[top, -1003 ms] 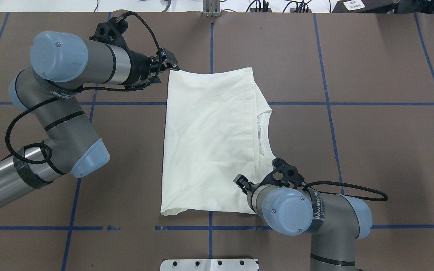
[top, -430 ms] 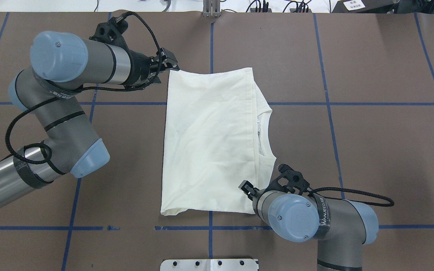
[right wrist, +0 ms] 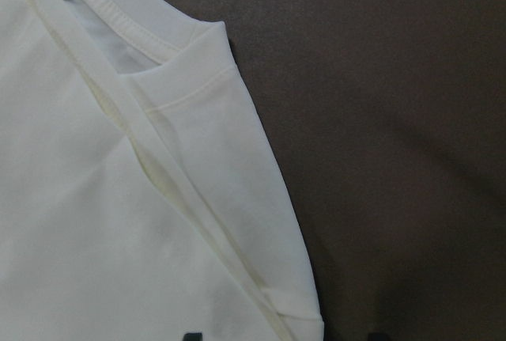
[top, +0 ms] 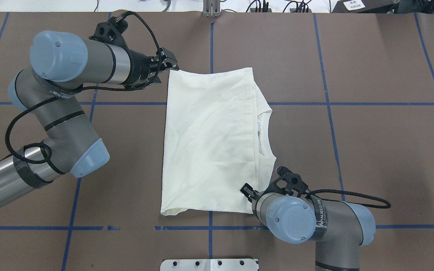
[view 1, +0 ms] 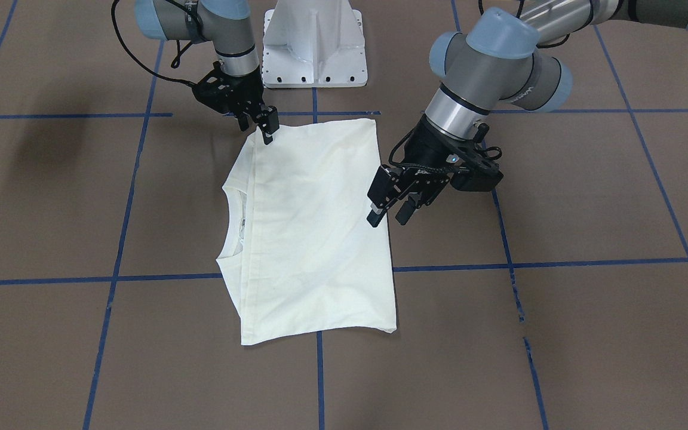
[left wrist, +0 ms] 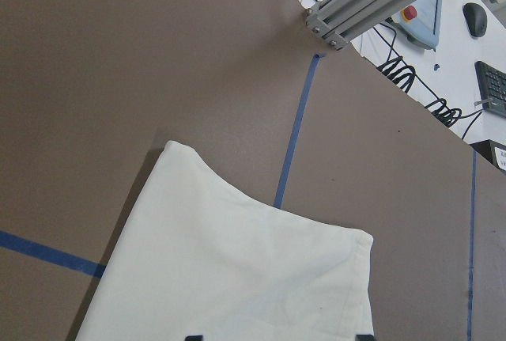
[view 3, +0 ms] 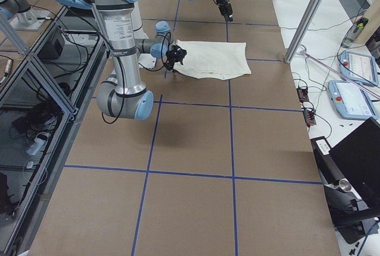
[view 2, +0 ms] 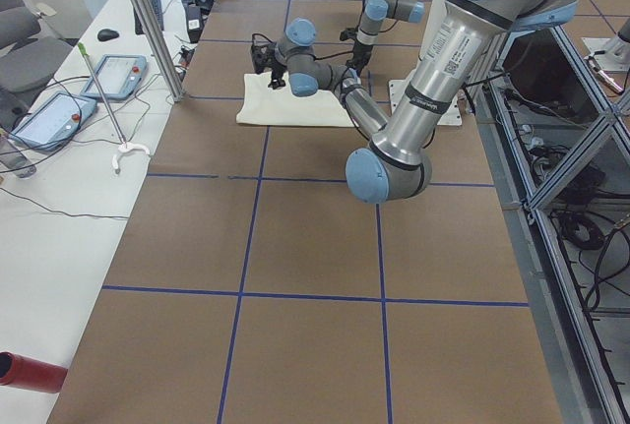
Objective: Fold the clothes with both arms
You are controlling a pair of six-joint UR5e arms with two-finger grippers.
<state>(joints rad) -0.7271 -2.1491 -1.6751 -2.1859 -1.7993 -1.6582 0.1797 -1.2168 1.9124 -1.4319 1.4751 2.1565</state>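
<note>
Sliding a little toward the lower right of the overhead view, the right gripper (top: 248, 190) now sits at the lower right corner of the shirt (top: 209, 143), while the left gripper (top: 168, 63) keeps its place at the shirt's upper left corner.

In the front-facing view the left gripper (view 1: 389, 216) is beside the shirt's right edge with its 2 fingers clearly apart and nothing between them. The left wrist view shows both black fingertips (left wrist: 194, 337) spread at the bottom edge of the frame, with the shirt's hem and 2 of its corners ahead of them.

The right gripper (view 1: 258, 126) is at the shirt's upper left corner in the front-facing view. In the right wrist view its fingertips (right wrist: 194, 335) also stand apart at the bottom edge, and the shirt's shoulder corner lies between them.

Folded into a tall cream rectangle, the shirt lies flat in the middle of the brown tabletop (top: 371, 150), across a grid of blue tape lines (top: 352, 104). Its ribbed collar (top: 263, 132) peeks out along the right side in the overhead view.
</note>
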